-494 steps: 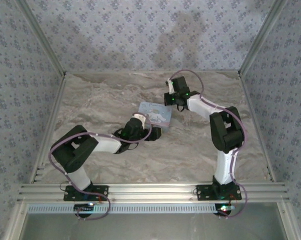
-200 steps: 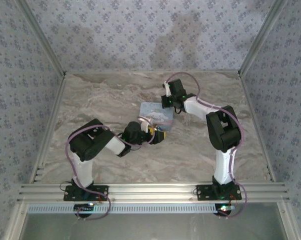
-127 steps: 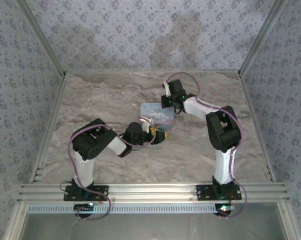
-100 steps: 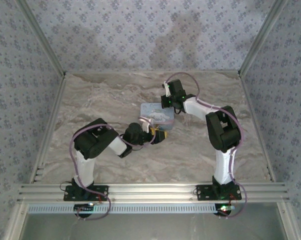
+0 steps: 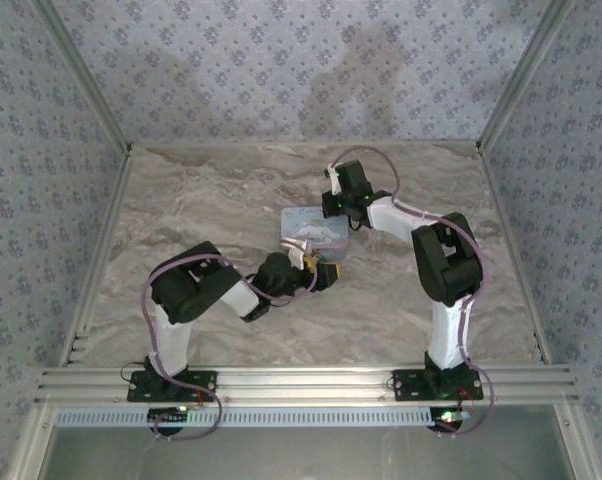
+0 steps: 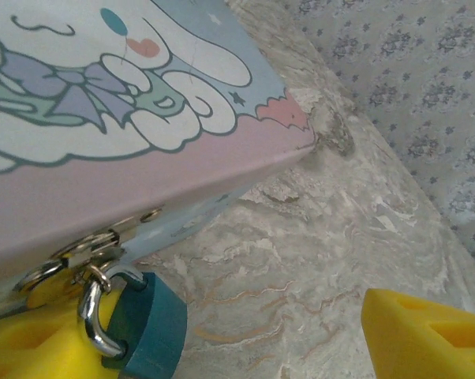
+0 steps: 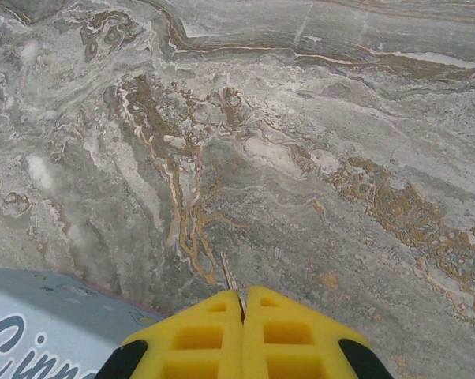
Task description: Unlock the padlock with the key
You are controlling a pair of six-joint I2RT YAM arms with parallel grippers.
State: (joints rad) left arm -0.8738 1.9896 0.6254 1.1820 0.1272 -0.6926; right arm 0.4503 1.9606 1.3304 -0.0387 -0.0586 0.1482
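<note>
The teal padlock (image 6: 147, 328) hangs by its metal shackle (image 6: 95, 316) from the hasp on the front of the pale blue cartoon tin (image 6: 127, 134), also seen in the top view (image 5: 316, 228). My left gripper (image 6: 245, 347) is open at the tin's front corner. Its left yellow finger (image 6: 32, 347) lies right behind the padlock, and its other finger (image 6: 427, 335) is well off to the right. My right gripper (image 7: 241, 304) hangs at the tin's far edge, shut on a thin metal key (image 7: 228, 276) whose blade sticks out past the fingertips.
The marble tabletop (image 5: 201, 200) stretches around the tin, enclosed by patterned walls on three sides. A metal rail (image 5: 301, 382) runs along the near edge by the arm bases. The tin's corner (image 7: 32, 324) sits just below the right fingers.
The left arm has drawn its elbow in to the right, and its gripper has edged right along the tin's front. The right arm has barely moved in the last second.
</note>
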